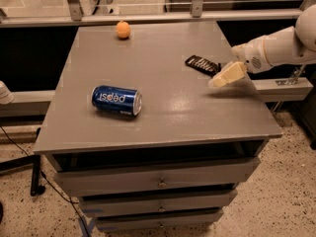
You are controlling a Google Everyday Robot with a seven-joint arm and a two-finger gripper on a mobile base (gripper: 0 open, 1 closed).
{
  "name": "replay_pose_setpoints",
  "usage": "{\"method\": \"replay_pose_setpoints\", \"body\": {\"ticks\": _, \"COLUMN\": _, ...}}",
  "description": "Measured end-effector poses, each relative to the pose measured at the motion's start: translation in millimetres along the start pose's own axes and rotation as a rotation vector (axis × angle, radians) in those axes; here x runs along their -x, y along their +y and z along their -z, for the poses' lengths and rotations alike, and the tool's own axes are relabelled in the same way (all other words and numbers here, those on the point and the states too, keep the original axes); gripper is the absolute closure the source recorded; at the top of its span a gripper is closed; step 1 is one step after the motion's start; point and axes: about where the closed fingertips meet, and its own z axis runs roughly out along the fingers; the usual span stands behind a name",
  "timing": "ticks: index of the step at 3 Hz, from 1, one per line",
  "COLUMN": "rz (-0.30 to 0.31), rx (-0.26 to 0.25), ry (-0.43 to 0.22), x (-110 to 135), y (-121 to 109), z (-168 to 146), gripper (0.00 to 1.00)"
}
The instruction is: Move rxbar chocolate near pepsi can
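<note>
The rxbar chocolate (201, 64), a flat black bar with white lettering, lies on the right side of the grey table top (163, 117). The pepsi can (116, 100) lies on its side at the left front of the table, well apart from the bar. My gripper (226, 76) reaches in from the right on a white arm (276, 48). It sits just right of and in front of the bar's near end, low over the table. The bar's right end is partly hidden by the gripper.
A small orange ball (123, 29) rests near the table's far edge. The table is a cabinet with drawers (158, 181) below its front. A metal rail and glass (148, 14) run behind it. The floor is speckled.
</note>
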Motion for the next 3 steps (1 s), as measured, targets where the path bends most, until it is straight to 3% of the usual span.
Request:
{"method": "replay_pose_setpoints", "body": {"ticks": 1, "rz": -0.01, "rx": 0.004, "ry": 0.0, "x": -5.6, "y": 2.2, "z": -5.6, "gripper": 0.18}}
{"method": "replay_pose_setpoints", "body": {"ticks": 3, "rz": -0.012, "rx": 0.002, "ry": -0.006, "x": -4.0, "y": 3.5, "z": -9.7, "gripper": 0.64}}
